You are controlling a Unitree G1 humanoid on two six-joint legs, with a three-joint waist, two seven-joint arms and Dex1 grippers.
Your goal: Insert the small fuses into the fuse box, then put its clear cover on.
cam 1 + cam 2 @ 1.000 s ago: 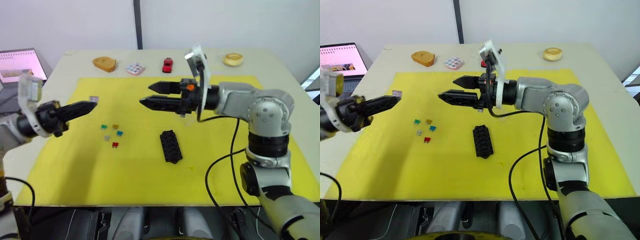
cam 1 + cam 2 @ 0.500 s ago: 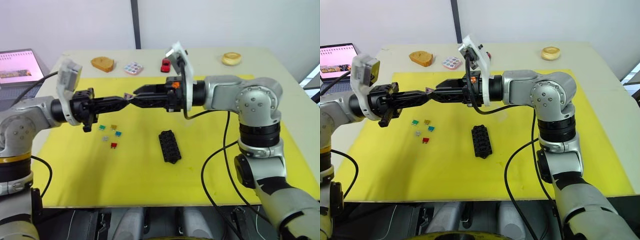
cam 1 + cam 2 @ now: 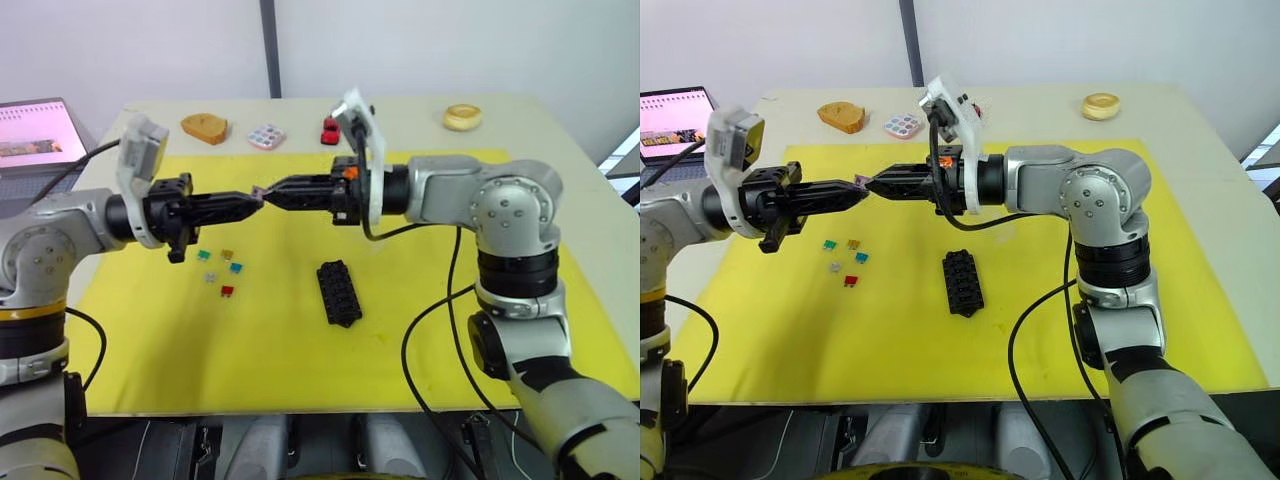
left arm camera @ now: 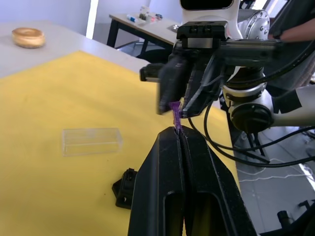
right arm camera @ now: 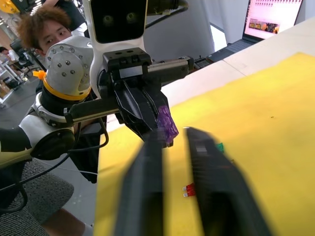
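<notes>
Two claws meet tip to tip above the yellow mat [image 3: 300,350] in my left eye view. Left claw [image 3: 257,197] is pinched closed on the purple fuse [image 3: 259,190], a tiny translucent blade shape. Right claw [image 3: 275,192] points straight at it, its tips right at the fuse; from here I cannot tell how far its fingers stand apart. Five small fuses [image 3: 222,272] lie loose on the mat below the left claw: teal, amber, blue, grey, red, too small for detail. Fuse box [image 3: 340,292], a black ribbed block with two rows of slots, lies flat on the mat well below both claws. Pale worktop [image 3: 560,130] carries a red toy car [image 3: 330,130], a white tile with coloured dots [image 3: 267,136] and two tan wooden pieces at the far edge.

Right eye view: same layout; the clear cover is hard to make out.

Left wrist view: glossy black fingers [image 4: 162,172] are pressed together, with the purple fuse standing up from their tips. Right claw's tips sit just beyond it, slightly parted. Clear cover [image 4: 91,141], a colourless box shape, lies on the mat, apart from the fuse box corner [image 4: 125,188], which my claw cuts off.

Right wrist view: my own fingers [image 5: 147,187] are blurred, with a gap between them; the purple fuse sits at that gap, held by the left claw. A person is partly visible behind.
</notes>
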